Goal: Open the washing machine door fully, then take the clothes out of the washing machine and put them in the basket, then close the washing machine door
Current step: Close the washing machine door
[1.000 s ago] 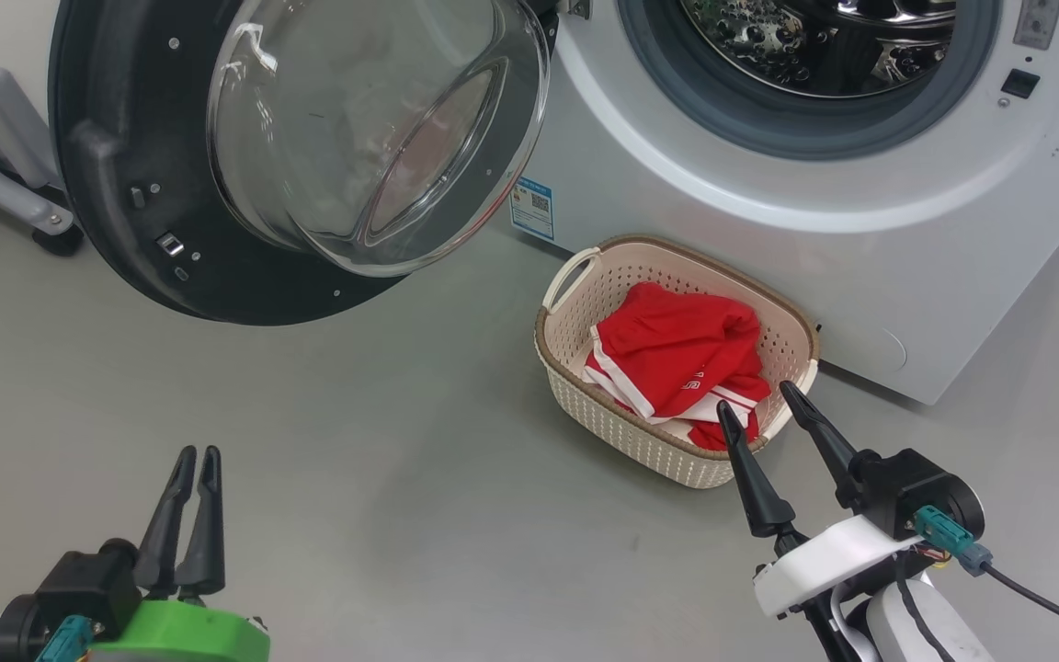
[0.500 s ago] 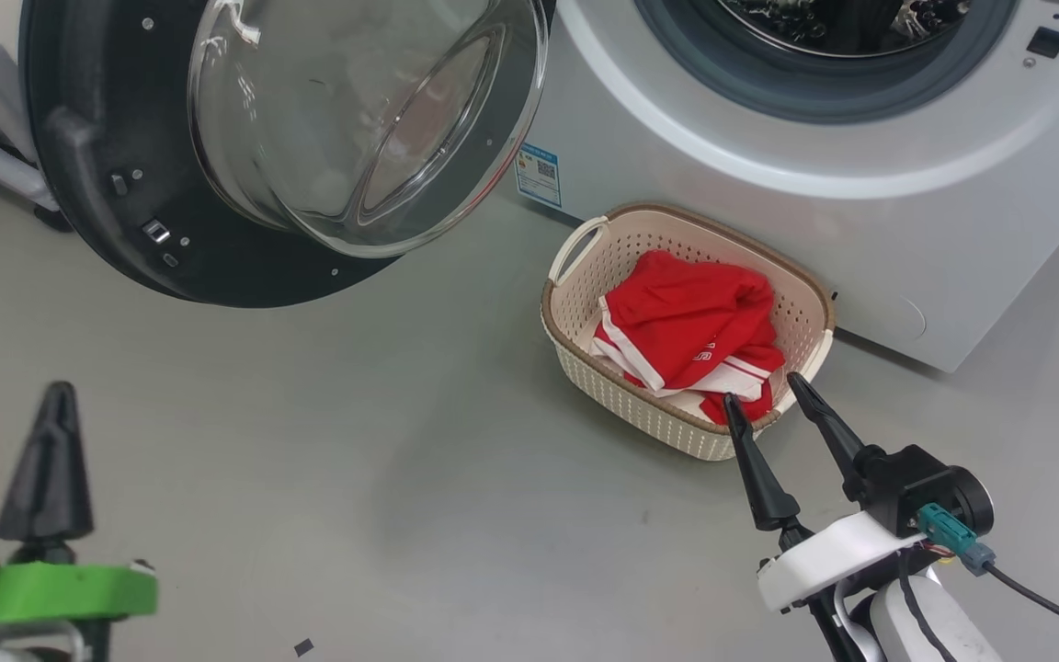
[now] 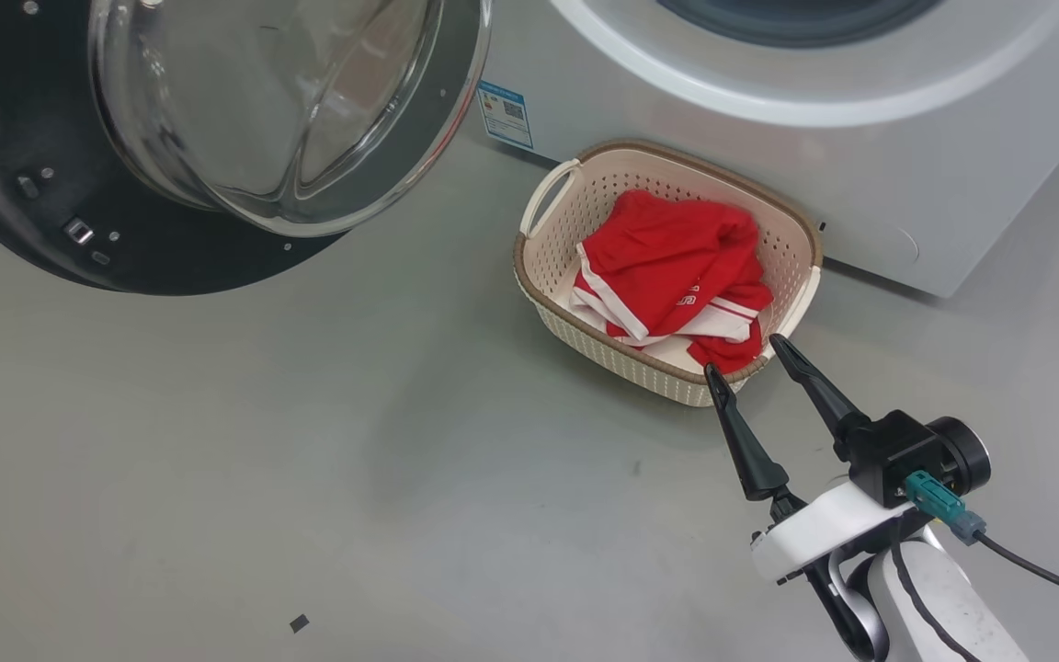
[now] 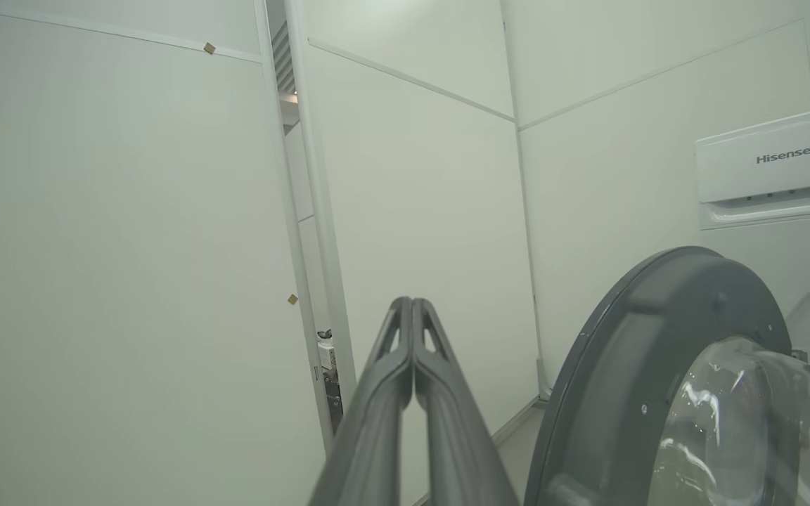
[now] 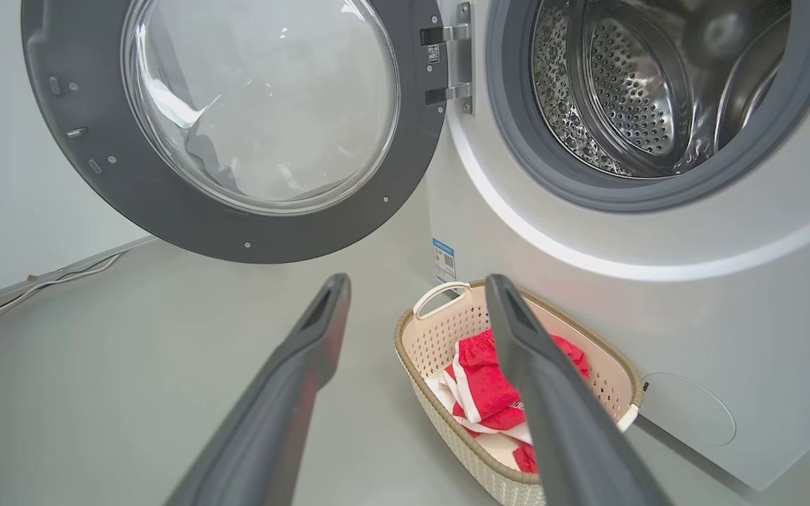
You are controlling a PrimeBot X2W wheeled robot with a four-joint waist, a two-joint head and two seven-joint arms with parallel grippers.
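Note:
The washing machine door [image 3: 217, 138] hangs wide open at the upper left of the head view, black rim around a clear glass bowl; it also shows as door [image 5: 236, 126] and door [image 4: 665, 379]. The white washing machine [image 3: 768, 119] stands behind, its steel drum [image 5: 644, 84] open with no garment showing inside. Red clothes with white trim [image 3: 672, 271] lie in the cream basket [image 3: 548, 267] on the floor before the machine. My right gripper [image 3: 745, 354] is open and empty, just in front of the basket's near rim. My left gripper [image 4: 412, 303] is shut and empty, raised to the left of the door.
Grey floor [image 3: 309, 460] spreads to the left of the basket. A small dark scrap [image 3: 299, 622] lies on it. White wall panels [image 4: 131, 246] stand left of the door, and a cable [image 5: 39, 281] runs along the wall base.
The head camera has tilted down, so everything shifted up in the picture. My left gripper closed and left the head view. The right gripper moved a little; the basket and clothes kept their places.

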